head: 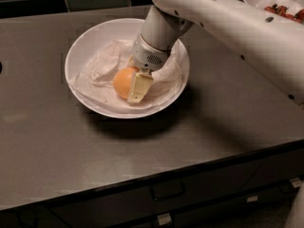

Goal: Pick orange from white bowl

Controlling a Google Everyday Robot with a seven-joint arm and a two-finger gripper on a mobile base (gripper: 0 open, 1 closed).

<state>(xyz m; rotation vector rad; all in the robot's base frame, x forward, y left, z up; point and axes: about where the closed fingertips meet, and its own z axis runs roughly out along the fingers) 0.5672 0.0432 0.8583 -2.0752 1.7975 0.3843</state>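
The orange (121,80) lies in the white bowl (85,42) on crumpled white paper (97,68), a little to the near side of the bowl's middle. My gripper (135,90) reaches down into the bowl from the upper right and sits right against the orange's right side, touching it. The white arm (223,23) crosses the bowl's far right rim. The orange rests low in the bowl, on the paper.
The bowl stands on a dark grey counter (57,151). A second white bowl with small red fruits (280,6) is at the far right corner. Drawers with handles (167,191) run below the counter's front edge. Dark tiles form the back wall.
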